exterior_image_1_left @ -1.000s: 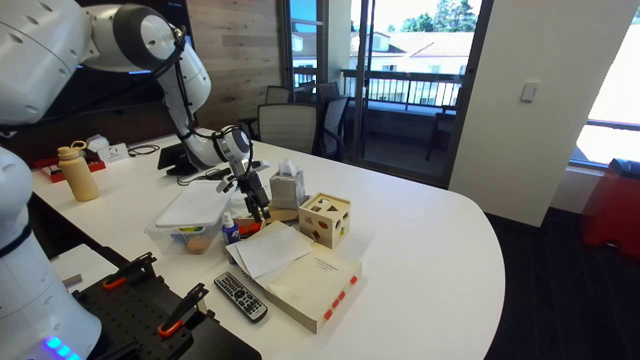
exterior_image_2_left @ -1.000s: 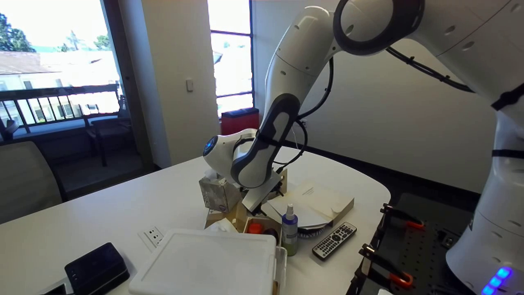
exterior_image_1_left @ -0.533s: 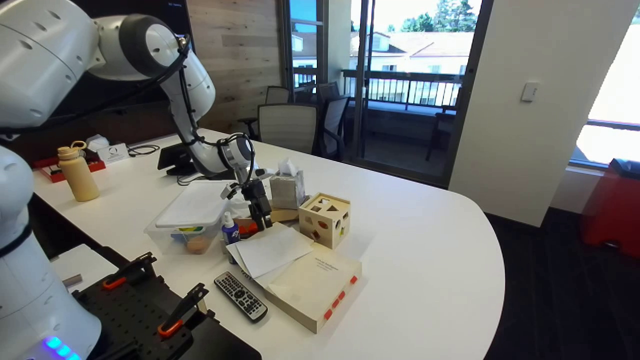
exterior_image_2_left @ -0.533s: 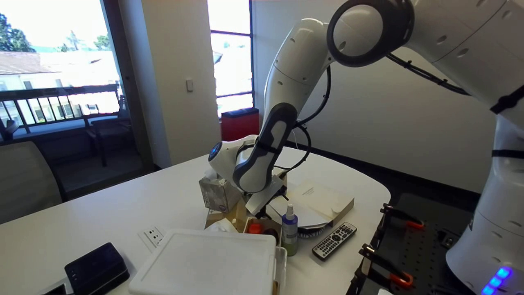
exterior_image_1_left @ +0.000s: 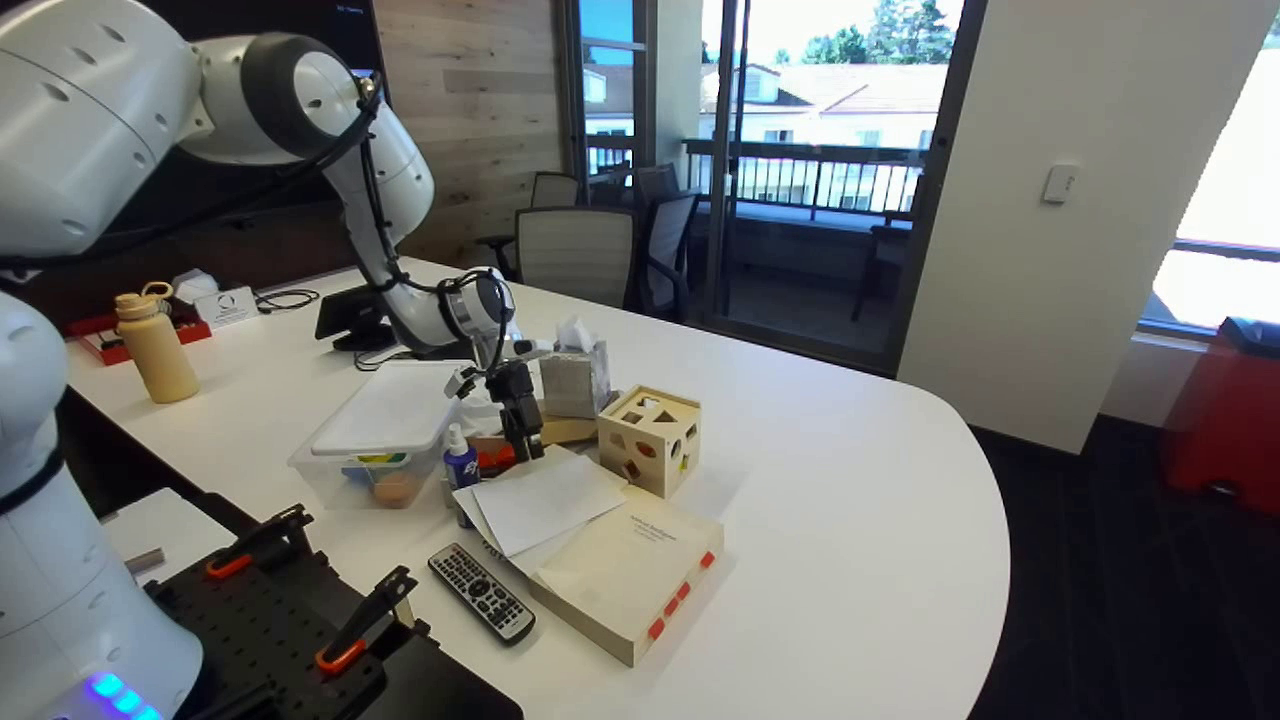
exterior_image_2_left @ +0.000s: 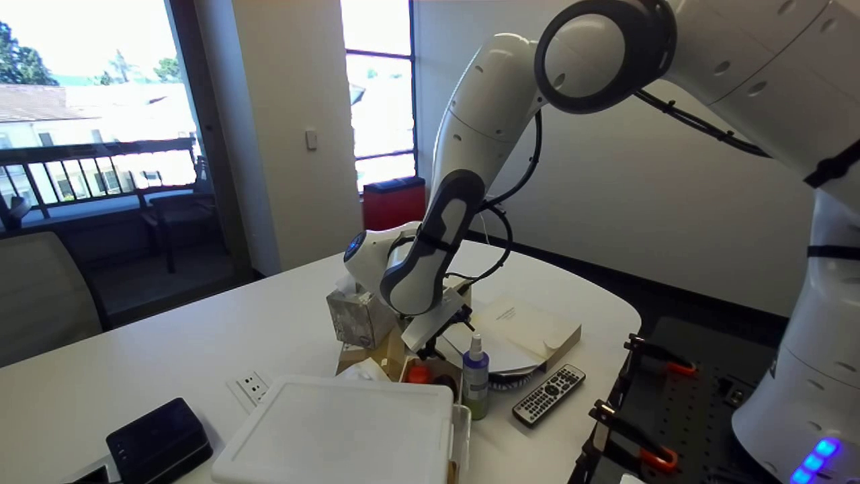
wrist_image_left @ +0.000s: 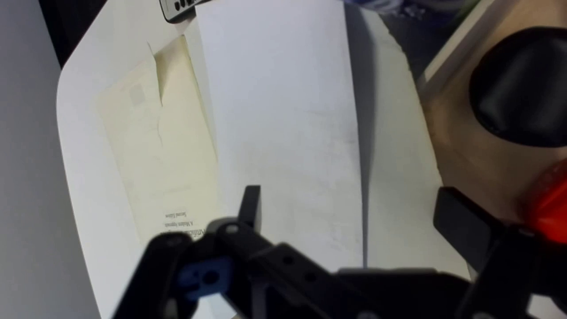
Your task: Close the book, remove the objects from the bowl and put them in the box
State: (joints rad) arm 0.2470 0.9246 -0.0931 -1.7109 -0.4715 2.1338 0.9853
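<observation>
The book (exterior_image_1_left: 640,565) lies open, its cream printed page up and red tabs along its edge. It also shows in the other views (exterior_image_2_left: 521,323) (wrist_image_left: 177,155). White paper sheets (exterior_image_1_left: 550,500) cover its inner part. My gripper (wrist_image_left: 350,201) is open and empty above the sheets and the book's raised edge; in the exterior views (exterior_image_1_left: 530,452) (exterior_image_2_left: 430,353) it hangs low at the book's far end. Tan cardboard (exterior_image_2_left: 390,351) shows partly below the tissue box; I cannot tell whether it is the box. The bowl and its teal and green objects are hidden or out of view.
A tan tray (wrist_image_left: 452,48) holding a red thing (wrist_image_left: 551,201) and a black thing (wrist_image_left: 522,86) is close beside the gripper. A spray bottle (exterior_image_2_left: 476,376), lidded plastic bin (exterior_image_2_left: 336,430), tissue box (exterior_image_1_left: 573,380), wooden cube (exterior_image_1_left: 650,440) and remote (exterior_image_1_left: 482,592) stand around.
Over the last second my gripper has moved down and slightly towards the book. In the last half second it has barely moved. The book and sheets have not visibly moved.
</observation>
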